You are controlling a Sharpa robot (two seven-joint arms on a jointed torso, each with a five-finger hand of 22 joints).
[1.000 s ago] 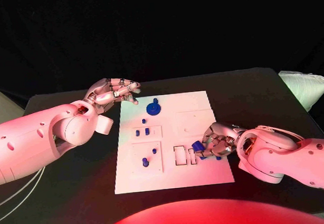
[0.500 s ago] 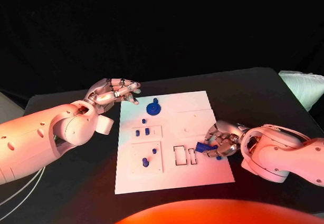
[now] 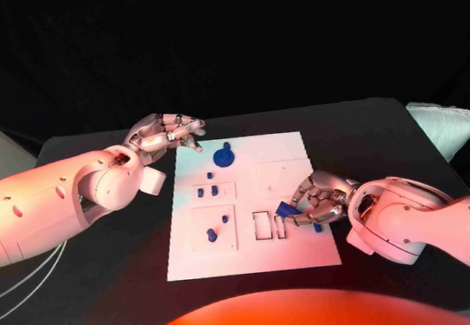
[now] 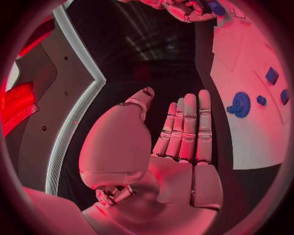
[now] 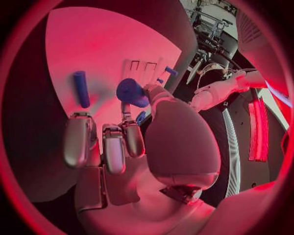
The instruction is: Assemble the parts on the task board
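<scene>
The black table carries one white board, lying between the two arms. The left hand hovers just beyond the board's far left corner, its fingers straight and pressed side by side, holding nothing. The right hand sits over the board's right edge, near the middle of its length, and pinches one blue part between thumb and fingertips; in the right wrist view this part shows as a rounded blue piece at the fingertips, just beside two narrow slots in the board.

Other blue pieces are scattered on the board. One disc with a peg stands nearest the left hand, close to the board's far edge. One small peg lies just on the near side of it. Two short pegs stand side by side in a narrow rectangular recess. Two more sit in the recess on the near left part, well apart from the left hand. One loose pin lies right under the right hand, on its near side; in the wrist view it is a small cylinder on the bare board beside the fingers.
</scene>
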